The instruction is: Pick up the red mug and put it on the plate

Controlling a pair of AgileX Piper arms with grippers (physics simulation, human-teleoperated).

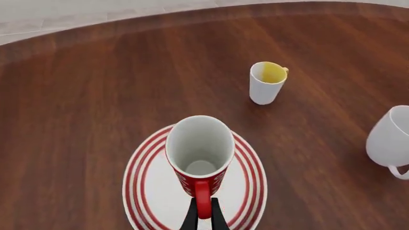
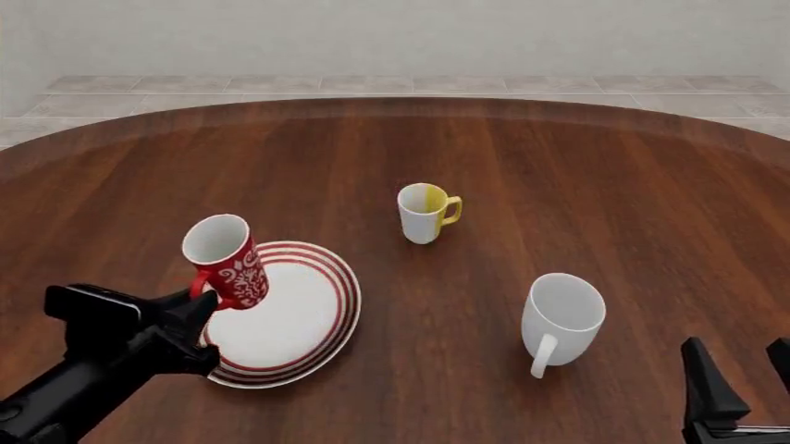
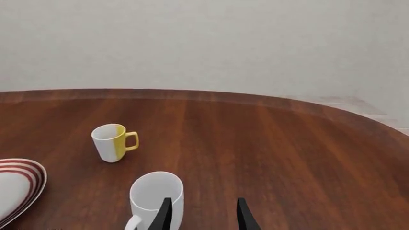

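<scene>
Red mug (image 2: 226, 262), handle pinched by the left gripper (image 1: 204, 216), sits tilted at the plate's (image 2: 314, 314) ten o'clock; right gripper (image 3: 203, 214) gapes wide.

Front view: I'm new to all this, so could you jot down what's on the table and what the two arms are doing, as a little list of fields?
held item: red mug, tilted, gripped by its handle over the plate
holder: left gripper, shut on the handle
plate: white with red rings, on the table's left part
other mugs: white-and-yellow mug near the middle; white mug to the right
right gripper: open, holding nothing, near the white mug
table: dark wood
</scene>
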